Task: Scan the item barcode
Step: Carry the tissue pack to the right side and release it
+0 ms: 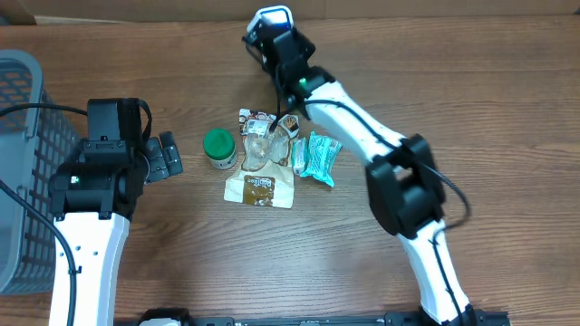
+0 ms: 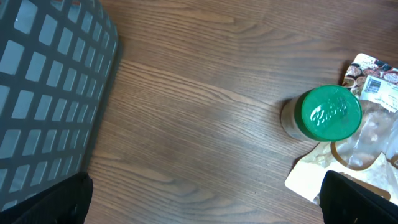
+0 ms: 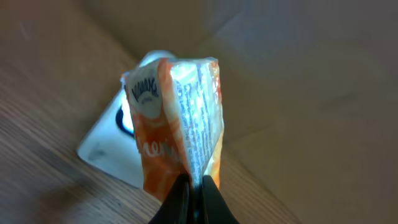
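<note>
In the right wrist view my right gripper (image 3: 194,186) is shut on the bottom seam of an orange snack packet (image 3: 177,118), which stands upright. Its printed seam faces the camera. Behind it, by a cardboard wall, lies a white barcode scanner (image 3: 112,146). From overhead, the right gripper (image 1: 272,38) sits at the table's far edge over the white scanner (image 1: 275,14), and the packet is hidden under the arm. My left gripper (image 1: 165,156) is open above bare wood, left of the pile, and holds nothing.
A green-lidded jar (image 1: 218,148), a clear-windowed snack pouch (image 1: 260,172) and a teal packet (image 1: 319,158) lie mid-table. The jar (image 2: 328,113) is ahead and to the right of the left gripper (image 2: 202,205). A grey mesh basket (image 1: 20,163) stands at the left edge.
</note>
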Action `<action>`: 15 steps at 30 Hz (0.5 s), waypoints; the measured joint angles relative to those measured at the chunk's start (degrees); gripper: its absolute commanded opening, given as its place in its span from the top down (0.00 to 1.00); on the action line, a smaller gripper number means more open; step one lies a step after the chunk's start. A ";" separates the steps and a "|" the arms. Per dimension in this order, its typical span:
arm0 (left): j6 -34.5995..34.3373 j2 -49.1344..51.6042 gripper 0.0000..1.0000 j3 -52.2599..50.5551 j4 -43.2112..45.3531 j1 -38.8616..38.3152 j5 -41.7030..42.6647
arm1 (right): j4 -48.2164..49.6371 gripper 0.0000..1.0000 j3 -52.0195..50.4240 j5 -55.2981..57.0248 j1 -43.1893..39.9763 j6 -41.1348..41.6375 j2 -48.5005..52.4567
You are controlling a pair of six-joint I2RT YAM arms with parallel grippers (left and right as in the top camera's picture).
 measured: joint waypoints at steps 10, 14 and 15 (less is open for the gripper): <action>0.00 -0.02 0.00 0.00 0.02 0.00 0.00 | -29.18 0.96 0.94 -20.96 -1.51 26.86 -27.30; 0.00 0.00 0.01 0.00 0.02 0.00 0.00 | -45.42 0.96 1.40 -27.93 -5.88 34.95 -33.18; 0.00 0.00 0.00 0.00 0.02 0.00 0.00 | -50.25 0.96 1.46 -28.85 -7.63 36.68 -33.75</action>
